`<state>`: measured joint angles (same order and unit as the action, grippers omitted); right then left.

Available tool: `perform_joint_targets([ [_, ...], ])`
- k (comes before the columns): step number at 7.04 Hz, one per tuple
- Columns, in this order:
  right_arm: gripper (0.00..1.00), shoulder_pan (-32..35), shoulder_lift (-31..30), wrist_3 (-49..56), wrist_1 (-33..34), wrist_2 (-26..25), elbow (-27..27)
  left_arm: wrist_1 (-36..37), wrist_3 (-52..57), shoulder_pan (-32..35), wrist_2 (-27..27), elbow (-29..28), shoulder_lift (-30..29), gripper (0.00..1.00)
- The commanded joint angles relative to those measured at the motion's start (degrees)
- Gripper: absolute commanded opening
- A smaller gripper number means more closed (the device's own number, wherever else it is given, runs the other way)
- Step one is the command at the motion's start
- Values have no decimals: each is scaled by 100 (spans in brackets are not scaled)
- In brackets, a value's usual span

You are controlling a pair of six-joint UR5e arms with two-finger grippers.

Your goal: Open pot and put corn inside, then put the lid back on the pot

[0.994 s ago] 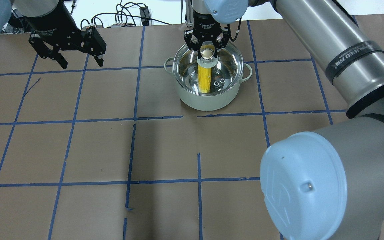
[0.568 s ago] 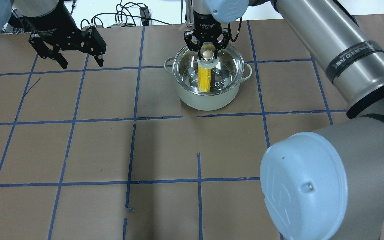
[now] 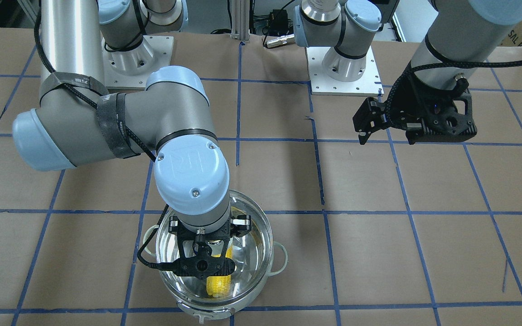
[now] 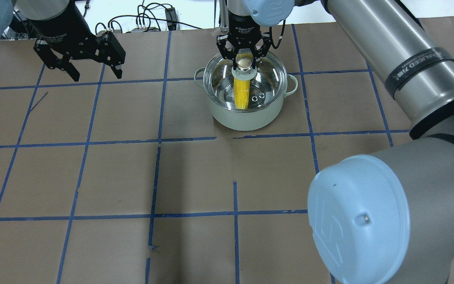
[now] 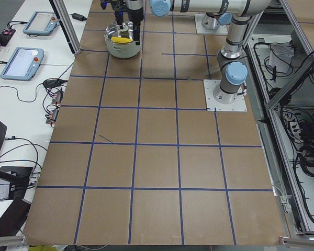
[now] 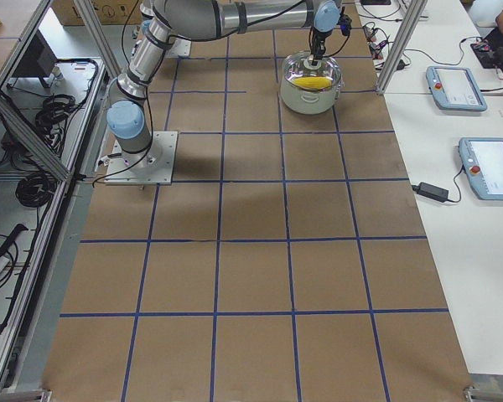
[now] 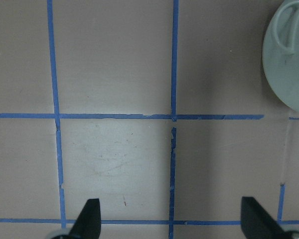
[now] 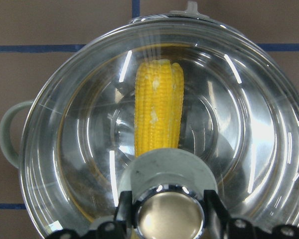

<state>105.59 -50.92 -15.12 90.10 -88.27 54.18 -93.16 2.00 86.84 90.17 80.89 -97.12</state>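
Observation:
The steel pot (image 4: 246, 120) with pale green handles stands at the far middle of the table. The yellow corn (image 4: 241, 92) lies inside it, seen through the glass in the right wrist view (image 8: 158, 109). The clear glass lid (image 4: 271, 75) sits level on the pot's rim. My right gripper (image 4: 245, 59) reaches straight down over it, and its fingers (image 8: 123, 215) press both sides of the cream-gold knob (image 8: 170, 216). My left gripper (image 4: 95, 73) hangs open and empty above the table at the far left, well apart from the pot (image 7: 289, 64).
Brown paper with a blue tape grid (image 4: 158, 139) covers the table. Cables (image 4: 148, 17) lie beyond the far edge. My right arm's elbow (image 4: 359, 221) fills the near right of the overhead view. Tablets (image 6: 490, 167) lie on a side bench.
The lid still sits on the pot's rim with my right gripper on its knob. The left arm has not moved.

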Motion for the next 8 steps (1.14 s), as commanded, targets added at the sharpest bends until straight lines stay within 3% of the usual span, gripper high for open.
perform_joint_targets([
  [1,26,-3,12,0,16,3,-4,0,2,0,0,-12,0,100],
  [3,26,-21,30,0,16,12,5,0,2,0,0,-3,0,100],
  [4,31,-29,30,9,7,21,5,0,2,0,0,-3,0,100],
  [6,84,-47,30,70,207,-41,-39,0,2,9,0,-12,0,100],
  [7,99,-56,38,62,505,-41,-91,0,-6,9,0,-3,0,100],
  [8,100,-82,30,36,526,3,-109,0,2,9,0,-12,0,100],
])
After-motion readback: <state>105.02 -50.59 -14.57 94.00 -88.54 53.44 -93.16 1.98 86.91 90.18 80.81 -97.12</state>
